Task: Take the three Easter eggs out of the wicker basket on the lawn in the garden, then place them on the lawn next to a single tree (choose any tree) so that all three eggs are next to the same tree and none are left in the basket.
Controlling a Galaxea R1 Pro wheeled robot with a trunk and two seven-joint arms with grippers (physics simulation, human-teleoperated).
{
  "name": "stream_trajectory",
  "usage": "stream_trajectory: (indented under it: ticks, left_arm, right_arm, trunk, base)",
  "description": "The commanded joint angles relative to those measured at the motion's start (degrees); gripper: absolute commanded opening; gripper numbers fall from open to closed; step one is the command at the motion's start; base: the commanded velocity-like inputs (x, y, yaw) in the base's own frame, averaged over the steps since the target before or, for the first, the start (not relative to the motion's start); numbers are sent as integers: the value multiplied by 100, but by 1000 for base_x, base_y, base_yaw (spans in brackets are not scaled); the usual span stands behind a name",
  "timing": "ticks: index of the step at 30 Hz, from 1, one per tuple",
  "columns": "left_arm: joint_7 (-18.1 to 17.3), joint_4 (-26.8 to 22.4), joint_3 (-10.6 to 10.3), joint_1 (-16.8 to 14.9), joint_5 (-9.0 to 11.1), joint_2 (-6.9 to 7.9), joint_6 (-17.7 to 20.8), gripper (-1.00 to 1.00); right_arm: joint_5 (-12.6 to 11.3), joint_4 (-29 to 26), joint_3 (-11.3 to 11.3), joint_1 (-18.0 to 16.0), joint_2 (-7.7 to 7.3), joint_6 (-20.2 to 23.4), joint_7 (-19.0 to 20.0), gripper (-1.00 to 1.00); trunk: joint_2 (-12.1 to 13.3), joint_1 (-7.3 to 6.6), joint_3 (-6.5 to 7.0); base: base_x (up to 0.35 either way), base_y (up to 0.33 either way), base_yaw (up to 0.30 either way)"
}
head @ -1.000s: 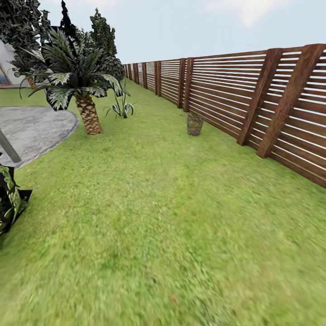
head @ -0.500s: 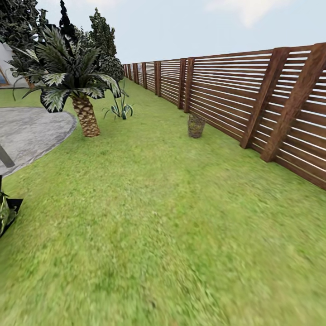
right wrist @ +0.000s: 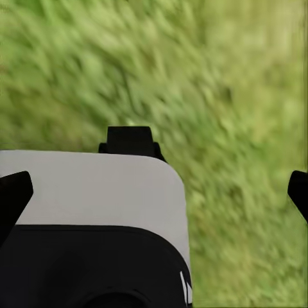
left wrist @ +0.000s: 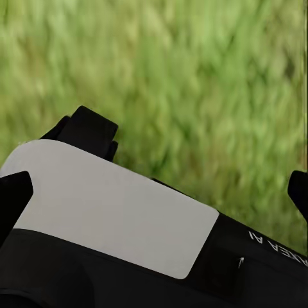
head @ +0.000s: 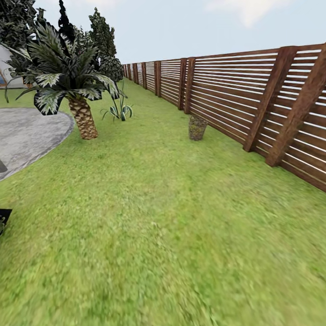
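The wicker basket [head: 197,127] stands on the lawn [head: 154,217] far ahead, close to the brown slatted fence [head: 253,90]. From this distance its inside is hidden, so the Easter eggs are out of view. Tall dark-leaved trees [head: 103,38] rise at the far back left, their trunks hidden. In the left wrist view my left gripper [left wrist: 154,192] is open, with black fingertips [left wrist: 13,199] far apart over blurred grass and the robot's white and black body. In the right wrist view my right gripper [right wrist: 154,192] is open too, with nothing between its fingertips [right wrist: 299,191].
A short palm [head: 77,90] with a scaly trunk stands at the left, beside a grey paved patch [head: 27,133]. A small spiky plant [head: 120,110] grows behind it. A black planter corner [head: 3,218] shows at the left edge. Open grass stretches ahead to the basket.
The whole head view has shifted: palm, paved patch and black planter slid left, the planter almost out of frame. The basket looks slightly nearer. The camera moved, not the things.
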Motion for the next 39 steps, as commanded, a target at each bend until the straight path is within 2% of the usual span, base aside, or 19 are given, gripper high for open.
stream_trajectory:
  ticks: [1,24,33,39]
  left_arm:
    - [7,-4,-10,-1,60,-1,4,100]
    - [7,-4,-10,-1,60,-1,4,100]
    - [10,-1,-10,-1,60,-1,4,100]
    - [15,3,-8,-1,60,-1,4,100]
  right_arm:
    - [1,20,20,-8,-1,-33,-16,100]
    - [1,20,20,-9,-9,-33,-16,100]
    - [1,20,20,-8,-11,-33,-16,100]
    - [1,20,20,-8,-8,-33,-16,100]
  trunk:
    - [-2,3,-4]
    - [-2,3,-4]
    - [-2,3,-4]
    - [-2,3,-4]
  base:
    - [337,0,0]
    - [337,0,0]
    - [337,0,-216]
    - [337,0,-69]
